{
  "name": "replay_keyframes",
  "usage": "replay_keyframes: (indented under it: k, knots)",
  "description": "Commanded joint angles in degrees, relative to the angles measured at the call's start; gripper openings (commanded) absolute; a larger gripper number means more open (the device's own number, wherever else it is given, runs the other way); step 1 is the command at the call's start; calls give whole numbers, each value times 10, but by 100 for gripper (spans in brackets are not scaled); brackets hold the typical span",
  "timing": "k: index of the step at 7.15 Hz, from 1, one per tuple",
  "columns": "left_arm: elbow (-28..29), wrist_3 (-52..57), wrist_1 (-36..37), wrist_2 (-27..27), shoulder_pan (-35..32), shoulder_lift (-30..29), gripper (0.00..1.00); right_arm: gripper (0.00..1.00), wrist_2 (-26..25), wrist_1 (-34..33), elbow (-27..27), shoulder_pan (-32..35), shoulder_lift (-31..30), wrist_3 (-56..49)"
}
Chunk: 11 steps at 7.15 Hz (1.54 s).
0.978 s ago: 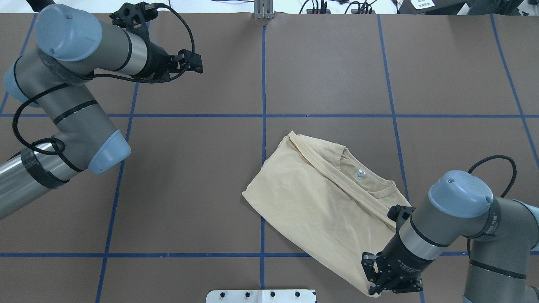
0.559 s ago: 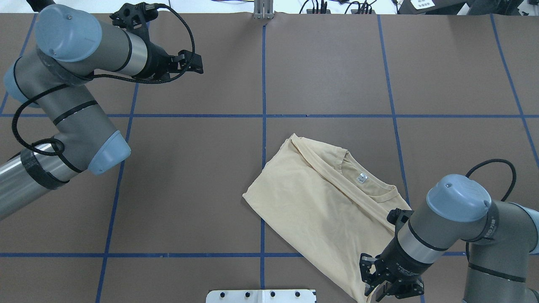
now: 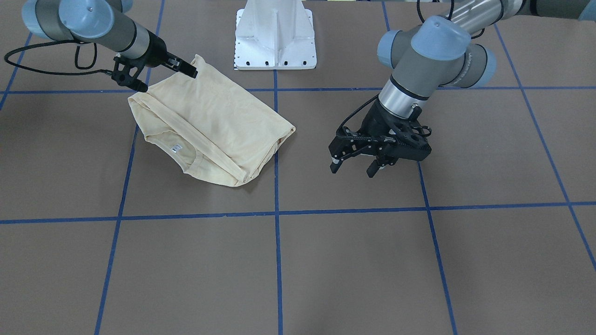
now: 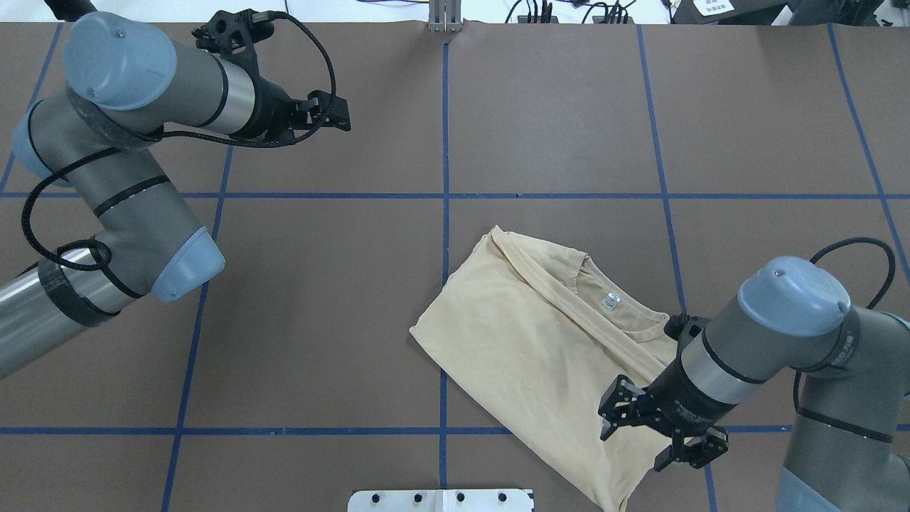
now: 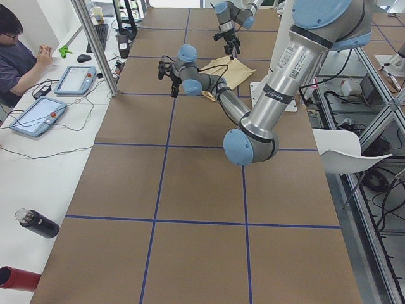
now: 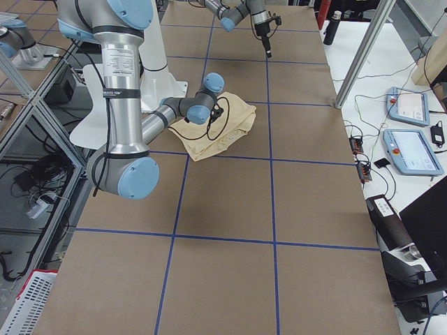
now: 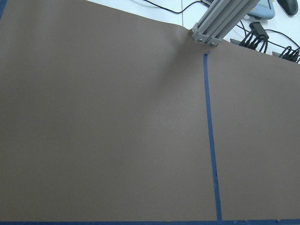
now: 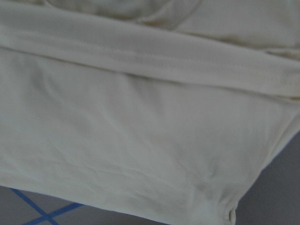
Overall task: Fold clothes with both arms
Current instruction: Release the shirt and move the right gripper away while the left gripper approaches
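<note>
The clothes are one cream-yellow shirt (image 4: 526, 341), lying folded on the brown table right of centre, collar and white neck label (image 4: 610, 301) facing up. It also shows as the shirt (image 3: 214, 125) in the front view. My right gripper (image 4: 638, 446) hovers open above the shirt's near right part, with nothing between its fingers; the front view shows the same right gripper (image 3: 165, 80) spread wide. Cream fabric (image 8: 140, 131) with a stitched hem fills the right wrist view. My left gripper (image 4: 346, 117) hangs open and empty over bare table at the far left, well away from the shirt, and is the gripper on the right in the front view.
The white pedestal base (image 3: 275, 35) stands at the robot's edge of the table. Blue tape lines (image 4: 445, 142) divide the brown surface into squares. An aluminium post (image 7: 220, 21) stands at the far edge. A person (image 5: 16, 57) sits at a side bench with tablets (image 5: 76, 79).
My right gripper has lifted off the shirt's near corner and moved farther onto the table over the shirt. That corner now lies slightly rumpled. The left gripper has shifted slightly right.
</note>
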Motion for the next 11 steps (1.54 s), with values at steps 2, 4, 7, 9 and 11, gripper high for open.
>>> replay_keyframes:
  k: [2,4,7,9,11]
  knots:
    - [-49,-153,2,37,142,14,100,100,-37,-2,-14,119,35,-107]
    - [-46,-169,-1,111,222,16,100,100,-69,-3,-19,141,43,-160]
    - [-23,-164,-49,114,235,36,100,100,-62,-9,-49,172,42,-289]
    - [3,-162,-57,114,237,30,99,100,-68,-32,-49,174,43,-311]
    - [5,-161,-56,115,237,30,89,100,-69,-32,-49,174,43,-311]
